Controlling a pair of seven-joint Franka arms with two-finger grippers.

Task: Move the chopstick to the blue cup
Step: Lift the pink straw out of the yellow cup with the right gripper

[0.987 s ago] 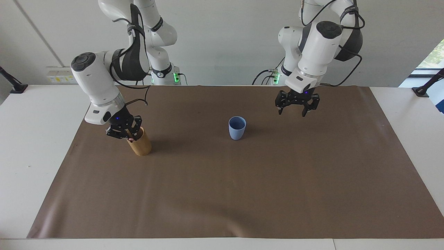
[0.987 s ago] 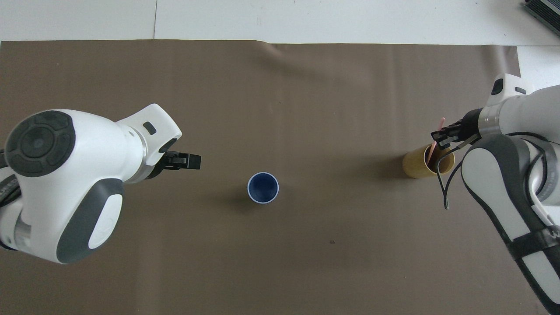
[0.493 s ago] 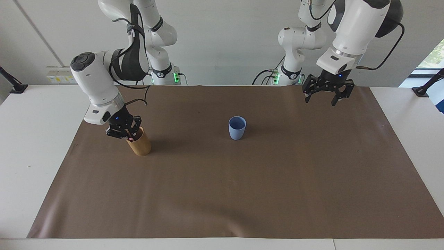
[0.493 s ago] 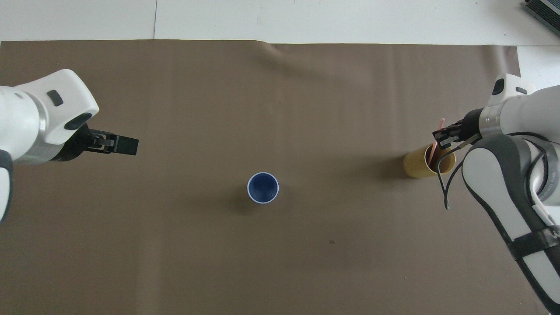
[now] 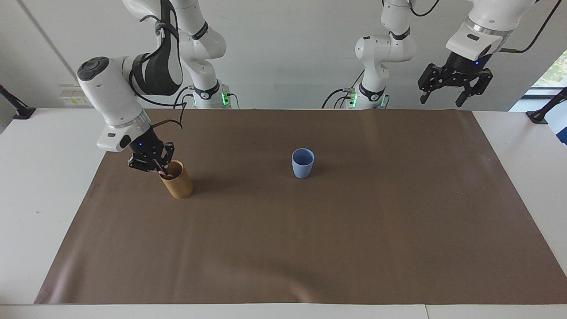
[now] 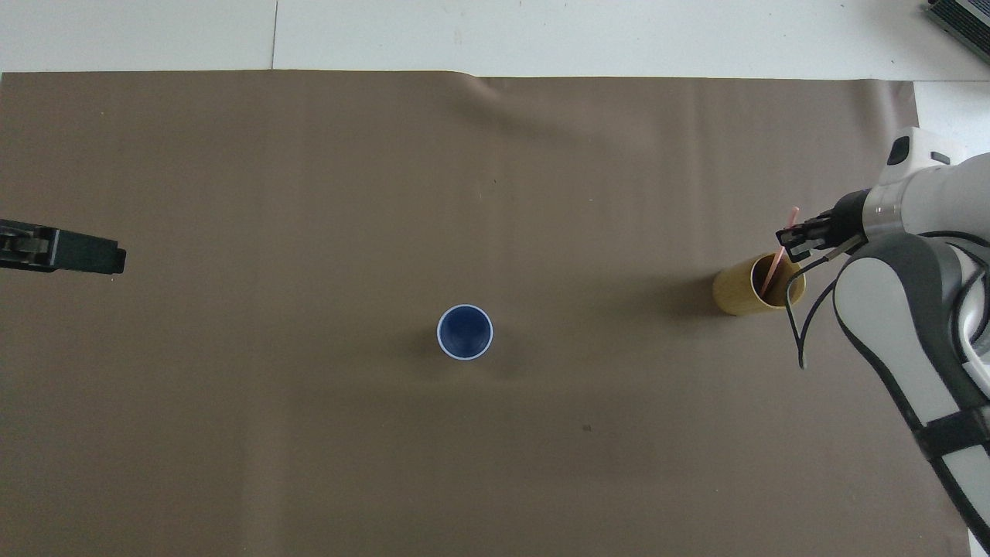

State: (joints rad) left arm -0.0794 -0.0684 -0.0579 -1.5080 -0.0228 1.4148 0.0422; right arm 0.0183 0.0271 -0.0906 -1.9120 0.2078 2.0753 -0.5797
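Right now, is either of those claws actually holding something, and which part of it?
Yes. The right gripper is shut on the pink chopstick, gripping it near its upper end, its lower end in the tan cup. The left gripper hangs open, empty.

The blue cup (image 5: 303,163) is standing mid-mat (image 5: 310,248); the tan cup (image 5: 178,181), holding the chopstick (image 6: 776,261), is sitting toward the right arm's end.

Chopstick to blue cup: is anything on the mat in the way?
Nothing visible. The right gripper is shut on the chopstick, its lower end inside the tan cup. Only bare mat lies between that and the blue cup. The left gripper waits, open.
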